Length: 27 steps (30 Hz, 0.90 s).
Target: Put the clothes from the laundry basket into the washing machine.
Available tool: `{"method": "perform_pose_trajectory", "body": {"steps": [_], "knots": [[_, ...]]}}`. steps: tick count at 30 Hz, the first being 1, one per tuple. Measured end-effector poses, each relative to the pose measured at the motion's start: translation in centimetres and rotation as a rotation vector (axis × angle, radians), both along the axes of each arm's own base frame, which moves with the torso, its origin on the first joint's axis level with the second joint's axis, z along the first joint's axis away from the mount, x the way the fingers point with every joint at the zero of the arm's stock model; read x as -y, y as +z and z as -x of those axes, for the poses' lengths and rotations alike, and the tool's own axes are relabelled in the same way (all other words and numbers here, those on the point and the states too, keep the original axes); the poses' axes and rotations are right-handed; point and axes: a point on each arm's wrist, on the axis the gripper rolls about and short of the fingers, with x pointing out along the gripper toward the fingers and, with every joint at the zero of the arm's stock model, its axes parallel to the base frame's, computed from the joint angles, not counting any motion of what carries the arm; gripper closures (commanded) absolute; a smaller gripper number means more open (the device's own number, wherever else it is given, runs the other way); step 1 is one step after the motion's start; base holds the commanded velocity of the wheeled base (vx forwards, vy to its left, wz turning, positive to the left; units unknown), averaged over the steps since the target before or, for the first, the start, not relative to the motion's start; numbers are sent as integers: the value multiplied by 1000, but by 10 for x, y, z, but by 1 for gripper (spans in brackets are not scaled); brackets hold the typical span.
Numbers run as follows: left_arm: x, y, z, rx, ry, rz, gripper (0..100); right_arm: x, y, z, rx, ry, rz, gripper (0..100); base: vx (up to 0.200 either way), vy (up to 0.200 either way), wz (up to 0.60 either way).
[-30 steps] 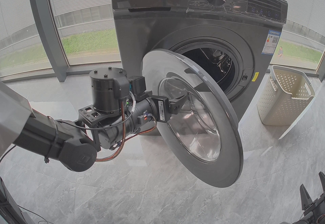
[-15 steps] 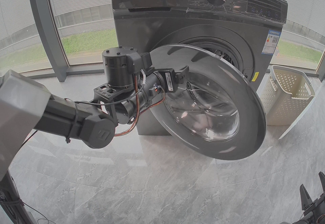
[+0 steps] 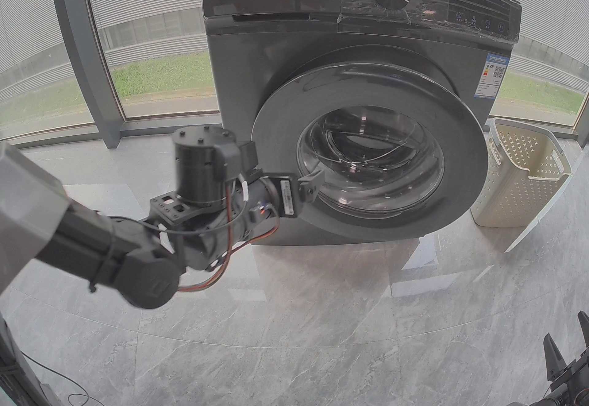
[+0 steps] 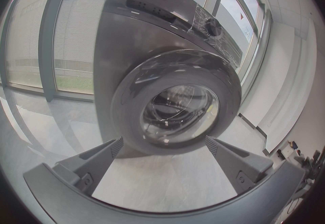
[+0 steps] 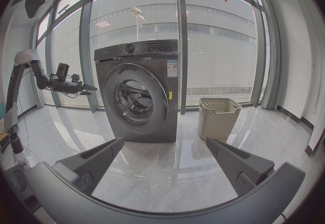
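The grey washing machine (image 3: 343,27) stands against the window wall, its round glass door (image 3: 368,155) lying flat against the front. My left gripper (image 3: 313,180) hovers open just off the door's left rim, nothing between its fingers (image 4: 101,153). From the left wrist view the door (image 4: 179,109) sits close ahead of the left gripper (image 4: 163,139). The cream laundry basket (image 3: 521,180) stands on the floor right of the machine; I see no clothes in it. My right gripper (image 5: 164,140) is open and empty, low at the near right (image 3: 565,330), far from the machine (image 5: 138,92).
Polished grey floor tiles (image 3: 343,327) spread in front of the machine. Tall windows with dark frames (image 3: 80,39) run behind it. The basket (image 5: 218,116) stands upright by the windows on the right.
The door swung from wide open to shut against the machine. My left arm followed it toward the machine, then dropped back slightly to the left of the door.
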Motion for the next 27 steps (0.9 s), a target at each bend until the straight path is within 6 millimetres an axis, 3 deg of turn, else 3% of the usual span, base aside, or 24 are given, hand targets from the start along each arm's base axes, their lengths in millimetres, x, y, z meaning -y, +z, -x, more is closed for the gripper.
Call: {"method": "perform_pose_trajectory", "body": {"steps": [14,19,27], "knots": [[-117,12,130,35,47,-122,0,0,0,0,0,0,0,0,0,0,0],[-156,-3,178,47,79,-165,0,0,0,0,0,0,0,0,0,0,0],[-195,-25,223,78,197,-176,0,0,0,0,0,-2,2,0,0,0,0]]}}
